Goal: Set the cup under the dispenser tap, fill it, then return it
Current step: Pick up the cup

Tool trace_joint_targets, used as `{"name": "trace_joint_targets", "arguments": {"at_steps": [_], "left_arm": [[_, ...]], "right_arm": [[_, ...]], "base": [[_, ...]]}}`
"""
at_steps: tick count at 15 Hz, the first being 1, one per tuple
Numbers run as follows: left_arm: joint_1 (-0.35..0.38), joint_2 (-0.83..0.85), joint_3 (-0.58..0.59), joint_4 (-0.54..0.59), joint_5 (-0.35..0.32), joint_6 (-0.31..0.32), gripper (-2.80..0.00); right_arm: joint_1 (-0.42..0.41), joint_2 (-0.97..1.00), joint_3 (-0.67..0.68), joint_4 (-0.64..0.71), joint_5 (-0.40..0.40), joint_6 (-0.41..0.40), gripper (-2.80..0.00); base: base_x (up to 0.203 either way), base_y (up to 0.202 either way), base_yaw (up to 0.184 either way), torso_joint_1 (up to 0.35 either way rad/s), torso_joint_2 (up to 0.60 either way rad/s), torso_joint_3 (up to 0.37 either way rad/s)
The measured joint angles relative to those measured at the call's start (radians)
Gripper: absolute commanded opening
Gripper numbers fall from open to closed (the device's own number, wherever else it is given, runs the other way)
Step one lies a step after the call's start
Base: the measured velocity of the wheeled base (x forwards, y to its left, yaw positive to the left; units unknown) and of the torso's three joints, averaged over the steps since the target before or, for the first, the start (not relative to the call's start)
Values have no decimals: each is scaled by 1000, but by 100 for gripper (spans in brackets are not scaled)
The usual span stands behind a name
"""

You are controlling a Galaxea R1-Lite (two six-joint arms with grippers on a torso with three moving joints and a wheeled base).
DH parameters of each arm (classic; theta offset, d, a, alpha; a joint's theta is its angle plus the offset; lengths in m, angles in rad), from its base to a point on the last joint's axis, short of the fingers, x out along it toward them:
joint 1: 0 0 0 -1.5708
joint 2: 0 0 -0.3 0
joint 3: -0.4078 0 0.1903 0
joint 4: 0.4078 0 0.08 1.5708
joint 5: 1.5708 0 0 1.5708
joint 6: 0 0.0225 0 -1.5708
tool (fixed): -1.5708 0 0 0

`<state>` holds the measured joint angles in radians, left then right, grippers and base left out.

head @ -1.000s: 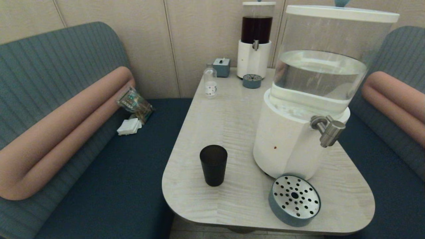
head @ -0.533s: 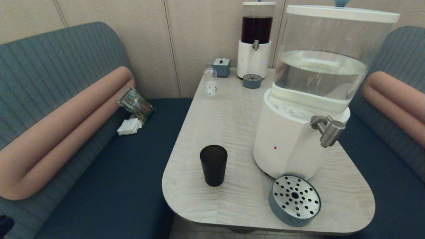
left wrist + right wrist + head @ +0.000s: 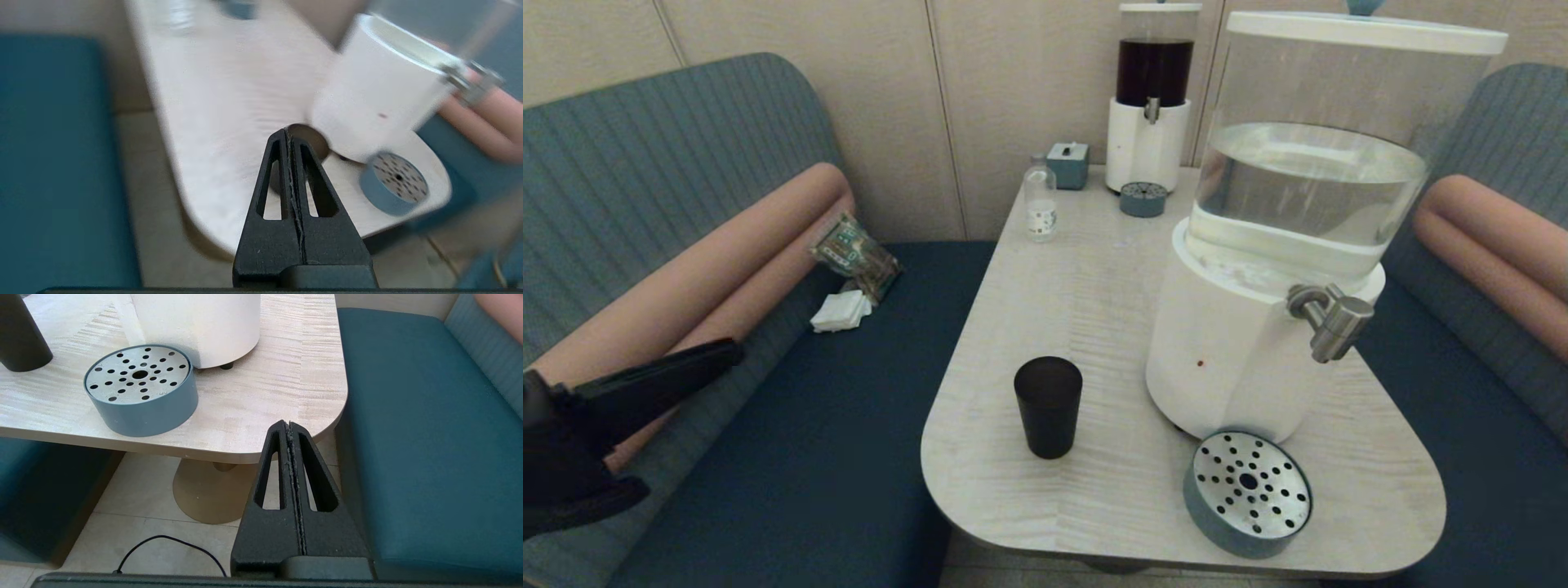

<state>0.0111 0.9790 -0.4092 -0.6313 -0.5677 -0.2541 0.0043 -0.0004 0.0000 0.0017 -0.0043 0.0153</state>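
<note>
Booth seating in blue-grey upholstery surrounds a pale wood-grain table (image 3: 1094, 269) with rounded corners.

Head view: the cup (image 3: 1048, 406), a tapered smoky-black plastic tumbler, stands upright near the table's front edge, its long axis vertical. It sits left of the dispenser's white base (image 3: 1217, 359), apart from it. The dispenser tap (image 3: 1327, 320), brushed metal with a down-turned spout, projects to the right of that base; a round perforated drip tray (image 3: 1247, 493) lies in front of the base, beneath the spout. The left gripper (image 3: 719, 355) is at the left edge, over the bench seat, pointing toward the cup and well apart from it. The right arm is out of sight here.

Left wrist view: the left gripper (image 3: 291, 141) is fully closed, holding nothing; the cup (image 3: 314, 141) lies straight ahead, partly hidden behind the fingertips.

Right wrist view: the right gripper (image 3: 288, 430) is closed and empty, parked below the table's right front corner. The cup (image 3: 20, 339) appears far off. The left arm is judged better placed to reach it.
</note>
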Motion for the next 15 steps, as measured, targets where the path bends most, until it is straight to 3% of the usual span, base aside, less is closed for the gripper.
{"name": "trace_joint_targets", "arguments": {"at_steps": [1,2,6,9,12,15], "left_arm": [[0,65,21,-96,-51,15,-280],[0,128,43,-194,-87,26,0],[-1,395,124,-599,-170,86,0],[-1,585,203,-836,-262,183,0],[-1,690,222,-890,-356,225,0],[-1,763,197,-890,-376,230,0]], "right_arm": [[0,0,0,0,0,0,-280],[0,0,0,0,0,0,-280],[0,0,0,0,0,-1,-280],[0,0,0,0,0,0,-280],[0,0,0,0,0,0,-280],[0,0,0,0,0,0,-280]], "base": [[0,0,0,0,0,0],[0,0,0,0,0,0],[0,0,0,0,0,0],[0,0,0,0,0,0],[0,0,0,0,0,0],[0,0,0,0,0,0]]}}
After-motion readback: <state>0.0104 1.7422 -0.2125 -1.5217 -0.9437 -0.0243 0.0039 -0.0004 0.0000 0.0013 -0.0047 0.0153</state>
